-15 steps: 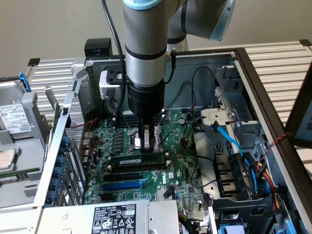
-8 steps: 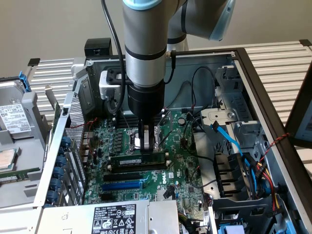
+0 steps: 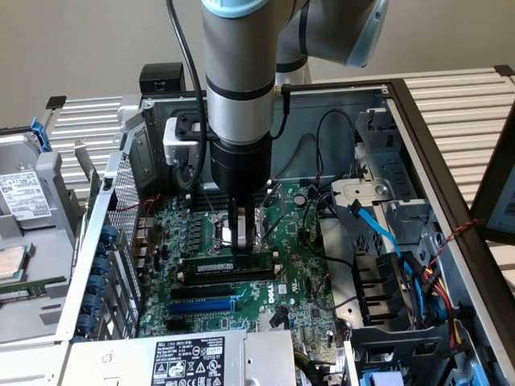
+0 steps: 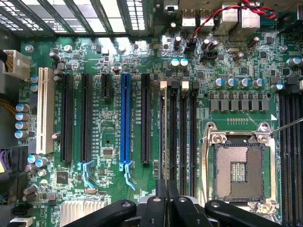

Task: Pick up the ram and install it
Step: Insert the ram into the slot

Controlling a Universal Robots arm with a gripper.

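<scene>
Green ram (image 3: 217,263) under closed hand (image 3: 242,240); white sticker (image 3: 189,359) illegible.

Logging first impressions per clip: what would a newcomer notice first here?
The grey robot arm hangs into the open computer case, its gripper closed just over the ram on the green motherboard. In the wrist view, a bright blue slot stands out among black slots, with the bare processor socket nearby.

Soft, even light fills the open computer case (image 3: 418,121), the arm (image 3: 237,72) shades the motherboard (image 3: 298,273) beneath it, and the rear vent slots (image 4: 109,12) blow out white with glare.
</scene>
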